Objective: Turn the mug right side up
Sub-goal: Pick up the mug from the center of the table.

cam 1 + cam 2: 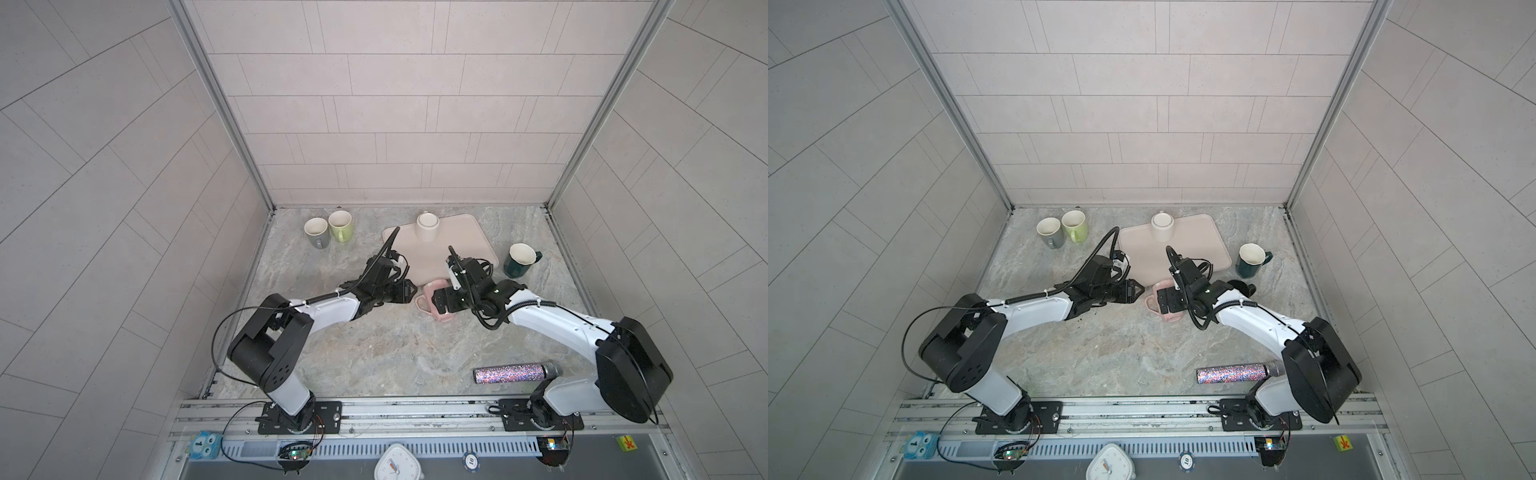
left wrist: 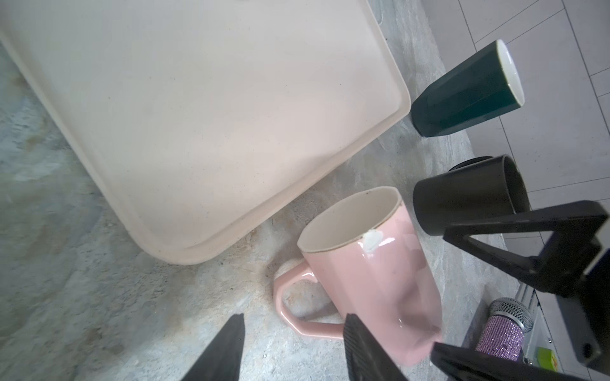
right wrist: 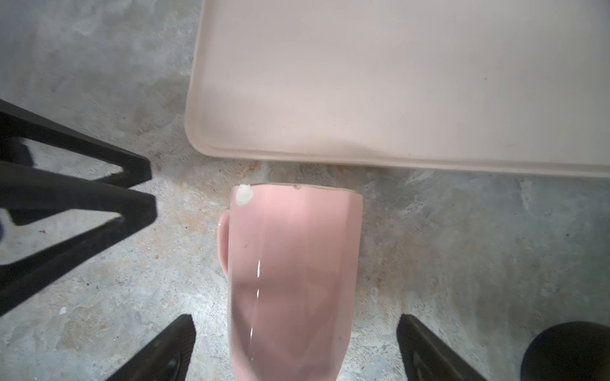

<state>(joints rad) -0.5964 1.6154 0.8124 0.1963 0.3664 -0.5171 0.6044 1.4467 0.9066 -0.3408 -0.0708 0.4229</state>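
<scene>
Glossy, faceted pink ceramic mug lying on its side near the centre of the grey marble-patterned tabletop, its chipped rim just beside the smooth matte beige tray. Right gripper fingers spread wide either side of the mug body, not touching it; left gripper fingers half spread, empty, near the handle. Pale tiled walls enclose the surface.

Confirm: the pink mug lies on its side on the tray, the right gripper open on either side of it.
Wrong in one respect: the pink mug lies on its side on the table, just off the tray, not on it; the right wrist view shows bare table between them. The right gripper is open on either side of it.
</scene>
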